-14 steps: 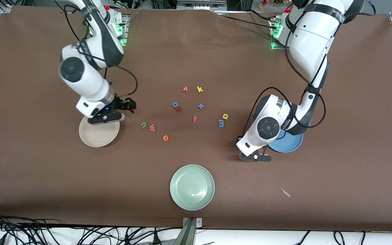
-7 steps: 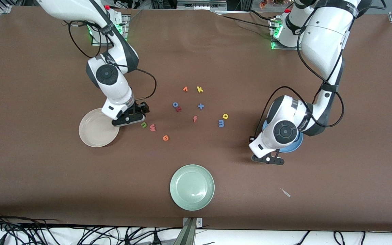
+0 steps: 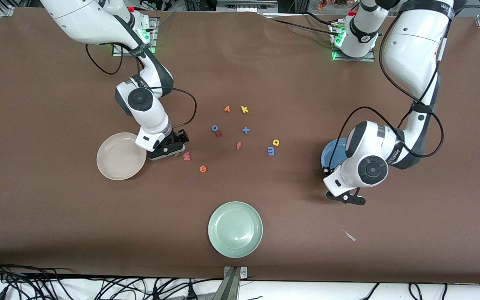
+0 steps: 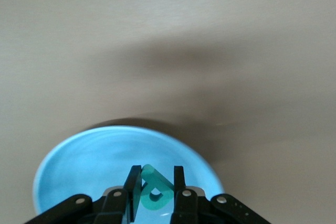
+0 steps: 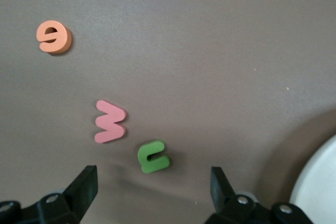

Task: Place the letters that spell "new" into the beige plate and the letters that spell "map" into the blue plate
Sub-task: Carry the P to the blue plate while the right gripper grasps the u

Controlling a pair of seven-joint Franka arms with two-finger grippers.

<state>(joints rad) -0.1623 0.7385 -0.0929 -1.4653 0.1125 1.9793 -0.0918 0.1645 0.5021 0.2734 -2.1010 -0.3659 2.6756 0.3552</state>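
Teal p (image 4: 153, 192) pinched over blue plate (image 4: 79, 161).

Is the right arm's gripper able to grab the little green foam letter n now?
Probably yes. The right gripper hangs open just over the green foam letter n, with nothing in between. The pink foam letter w lies close beside it, but apart.

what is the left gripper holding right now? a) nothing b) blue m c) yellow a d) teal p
d: in the left wrist view the left gripper is shut on the teal p, over the blue plate.
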